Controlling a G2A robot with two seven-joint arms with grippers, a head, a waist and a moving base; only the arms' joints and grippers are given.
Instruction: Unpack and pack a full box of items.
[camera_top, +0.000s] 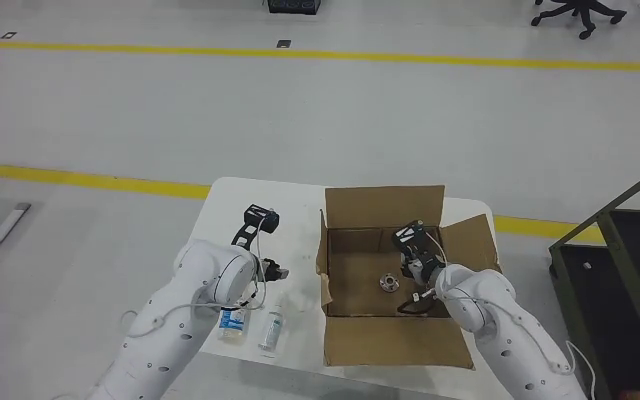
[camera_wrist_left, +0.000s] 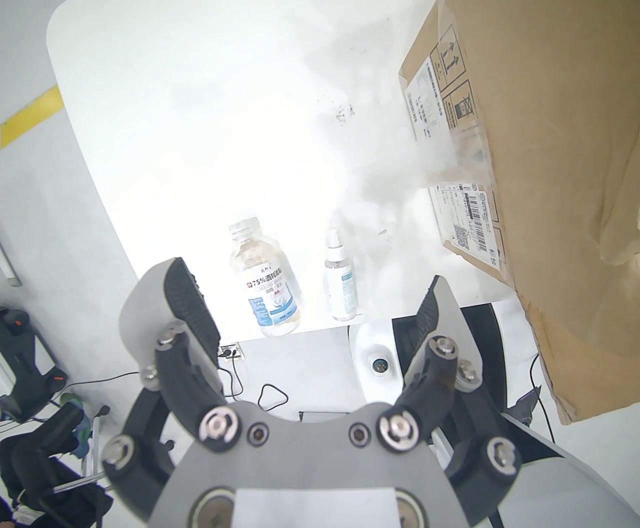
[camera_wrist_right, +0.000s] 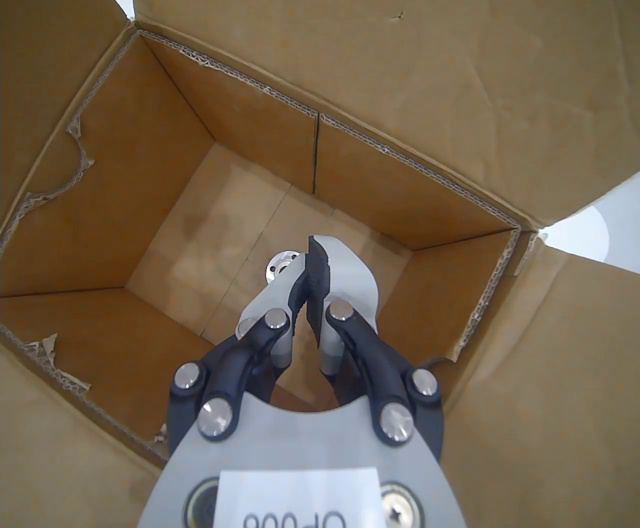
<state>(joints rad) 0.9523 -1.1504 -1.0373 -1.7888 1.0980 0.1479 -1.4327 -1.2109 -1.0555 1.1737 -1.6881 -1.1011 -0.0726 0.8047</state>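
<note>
On the white table (camera_top: 235, 200), beside the box, a clear bottle (camera_wrist_left: 265, 290) with a blue label and a small white spray bottle (camera_wrist_left: 340, 287) lie near the edge nearest the robot, just apart. The left gripper (camera_wrist_left: 307, 280) hangs over the table near them, jaws wide and empty. The cardboard box (camera_top: 395, 345) stands open, flaps spread, rim torn in places. One round metal fitting (camera_wrist_right: 277, 262) lies on its floor. The right gripper (camera_wrist_right: 312, 255) is above it, jaws pressed together, gripping nothing

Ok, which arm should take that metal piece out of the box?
Right. The right claw hangs over the open box, pointing at the metal piece, though shut. The left claw is open but outside, over the table near two bottles.
</note>
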